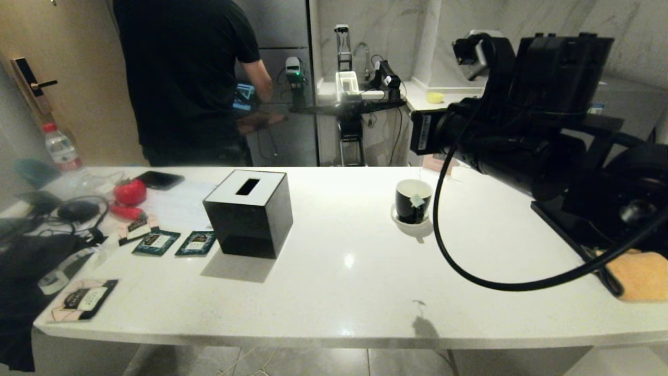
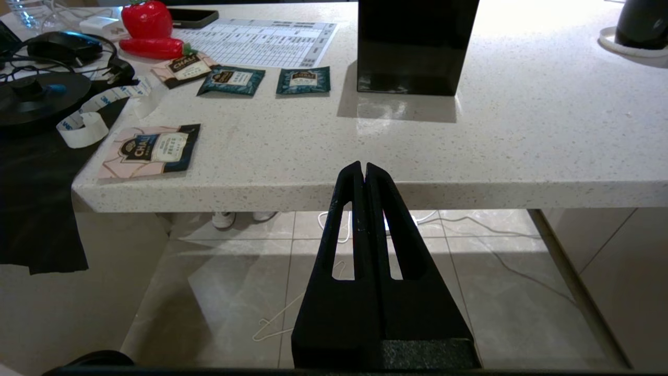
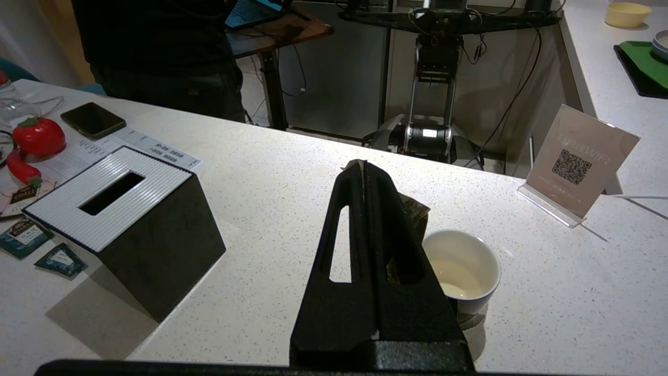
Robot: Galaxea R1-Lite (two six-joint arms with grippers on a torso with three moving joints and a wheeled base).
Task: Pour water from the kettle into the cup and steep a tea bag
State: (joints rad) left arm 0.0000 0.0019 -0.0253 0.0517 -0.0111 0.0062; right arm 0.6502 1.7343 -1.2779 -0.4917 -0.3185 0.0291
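Pinching with the right gripper (image 3: 364, 164), fingers pressed fully together, with nothing of a gap between them. Showing a grey-brown piece at the tips and behind one finger, so very probably holding the tea bag (image 3: 415, 214); not possible to tell whether gripping the bag itself or its string, too thin to make out.

Hanging the bag just beside the rim of the cup (image 3: 462, 266), on the cup's side of the fingers. Seeing it from the head view as a small pale patch (image 1: 417, 201) in front of the cup (image 1: 408, 206), near the right-middle of the table (image 1: 334, 271), right of the tissue box (image 1: 249, 213).

Standing on its saucer (image 1: 401, 219) and already carrying some pale water (image 3: 459, 277) at the bottom, so probably finishing the pouring step and now steeping.

Needing, by my judgement, only a small shift toward the cup's centre and then straight down, with the bag's long axis about upright.

Parking the left gripper (image 2: 364, 167) just off and above the near table edge, shut and empty, much farther from the cup than the right one.

Not finding the kettle in any view.
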